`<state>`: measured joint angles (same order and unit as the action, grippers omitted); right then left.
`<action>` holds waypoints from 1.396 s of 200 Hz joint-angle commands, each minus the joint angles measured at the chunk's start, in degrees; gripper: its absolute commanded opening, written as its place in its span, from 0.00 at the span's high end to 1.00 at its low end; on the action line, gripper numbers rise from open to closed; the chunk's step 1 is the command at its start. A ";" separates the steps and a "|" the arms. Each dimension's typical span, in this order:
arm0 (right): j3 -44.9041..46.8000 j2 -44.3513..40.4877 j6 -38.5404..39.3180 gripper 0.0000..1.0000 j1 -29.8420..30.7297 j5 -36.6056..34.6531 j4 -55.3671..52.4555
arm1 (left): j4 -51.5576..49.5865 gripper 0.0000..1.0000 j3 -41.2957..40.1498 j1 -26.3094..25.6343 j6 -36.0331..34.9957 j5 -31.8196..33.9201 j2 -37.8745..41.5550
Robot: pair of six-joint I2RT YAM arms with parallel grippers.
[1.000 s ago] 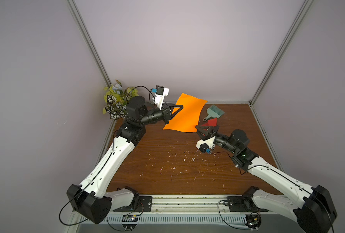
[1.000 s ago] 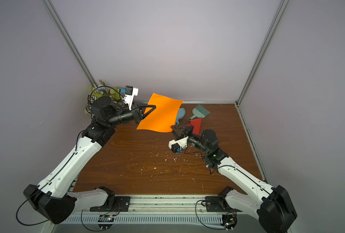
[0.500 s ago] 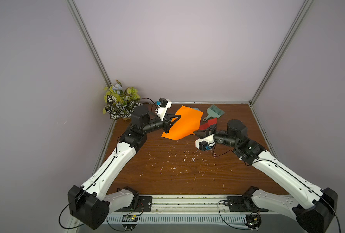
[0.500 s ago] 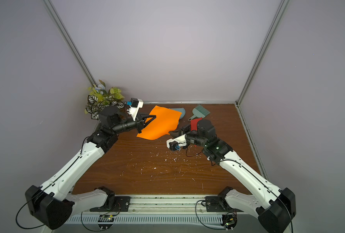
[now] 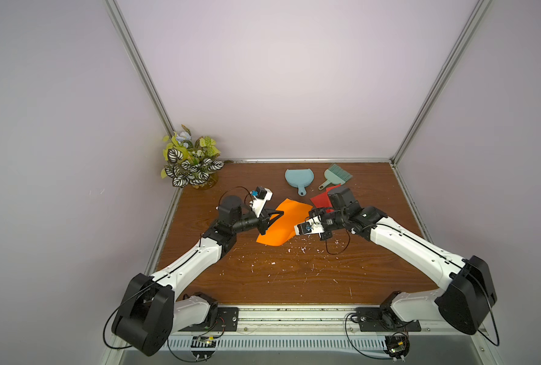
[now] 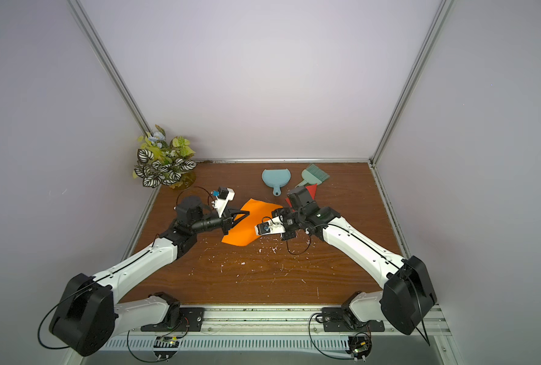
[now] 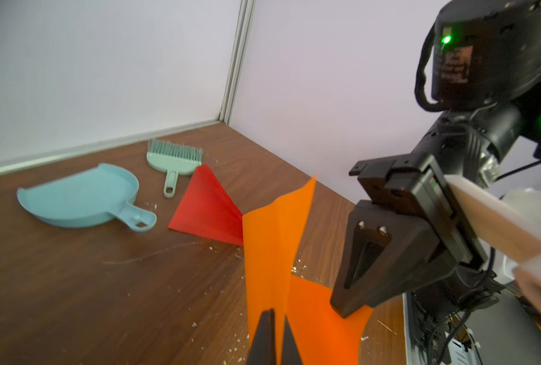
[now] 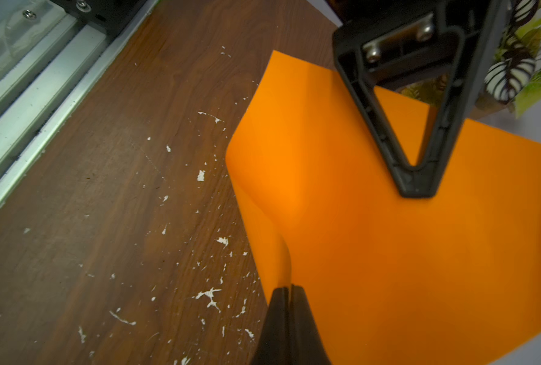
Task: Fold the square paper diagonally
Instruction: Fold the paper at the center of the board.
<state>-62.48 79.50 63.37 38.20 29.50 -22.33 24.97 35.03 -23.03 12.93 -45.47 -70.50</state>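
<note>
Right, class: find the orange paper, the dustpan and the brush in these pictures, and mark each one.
orange paper [image 5: 278,230], in a top view, on the middle of the sheet.
dustpan [image 5: 299,177], in a top view, on the scoop.
brush [image 7: 171,178], in the left wrist view, on the handle.

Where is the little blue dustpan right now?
In both top views the blue dustpan lies near the back wall, just left of the green brush, beyond the orange paper.
</note>
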 commanded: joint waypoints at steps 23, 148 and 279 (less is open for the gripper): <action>-5.16 5.44 -4.19 1.00 -0.02 1.63 -3.67 | 12.24 1.00 -5.80 -2.88 4.23 -1.43 -5.13; -3.56 13.95 -9.33 1.00 -0.02 -1.71 0.49 | 32.84 1.00 -9.28 0.29 14.60 -6.40 -27.24; -4.19 19.99 -12.46 1.00 -0.13 -6.19 0.50 | 33.39 0.95 -6.81 0.68 16.10 -8.89 -31.45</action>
<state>-65.87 99.02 52.45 38.17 24.03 -22.35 56.95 27.40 -23.03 28.88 -52.71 -101.69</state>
